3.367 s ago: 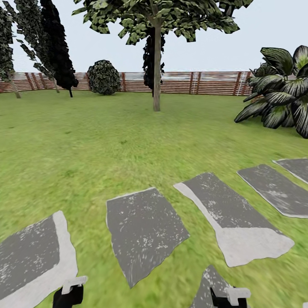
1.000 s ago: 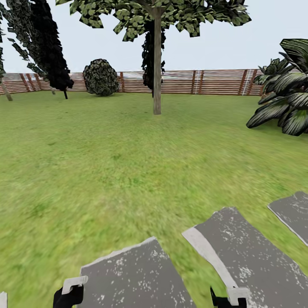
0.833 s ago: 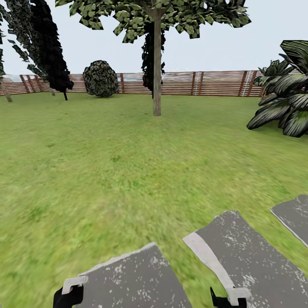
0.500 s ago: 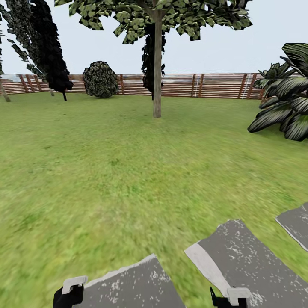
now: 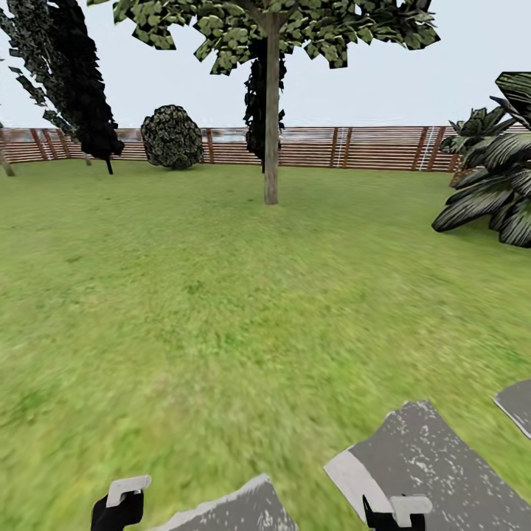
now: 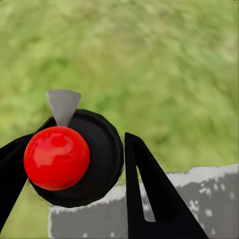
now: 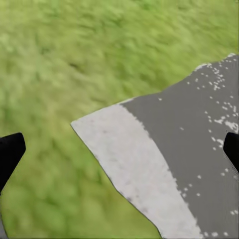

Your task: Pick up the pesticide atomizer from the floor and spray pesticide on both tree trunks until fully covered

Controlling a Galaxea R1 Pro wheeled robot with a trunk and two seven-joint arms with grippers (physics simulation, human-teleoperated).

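Observation:
In the left wrist view my left gripper (image 6: 74,179) is shut on the pesticide atomizer (image 6: 57,157), a round black body with a glossy red top and a small grey nozzle. The left gripper (image 5: 120,505) also peeks in at the bottom of the head view. My right gripper (image 7: 119,149) is open with nothing between its fingers, hanging over grass and a grey slab. It shows low in the head view too (image 5: 396,512). In the garden, a tree (image 5: 271,125) with a straight beige-grey trunk and a green crown stands ahead across the lawn. The floor is in view.
Grey stepping stones (image 5: 431,457) lie just ahead of the grippers. A brown slat fence (image 5: 354,146) closes the far side. Black cone trees (image 5: 88,81) and a round bush (image 5: 172,136) stand at the back left, and a big dark-leaved plant (image 5: 494,192) at the right.
The view has advanced over the lawn: the stepping stones slid down and partly out of the picture, and the tree ahead looks slightly nearer. Both grippers keep their pose.

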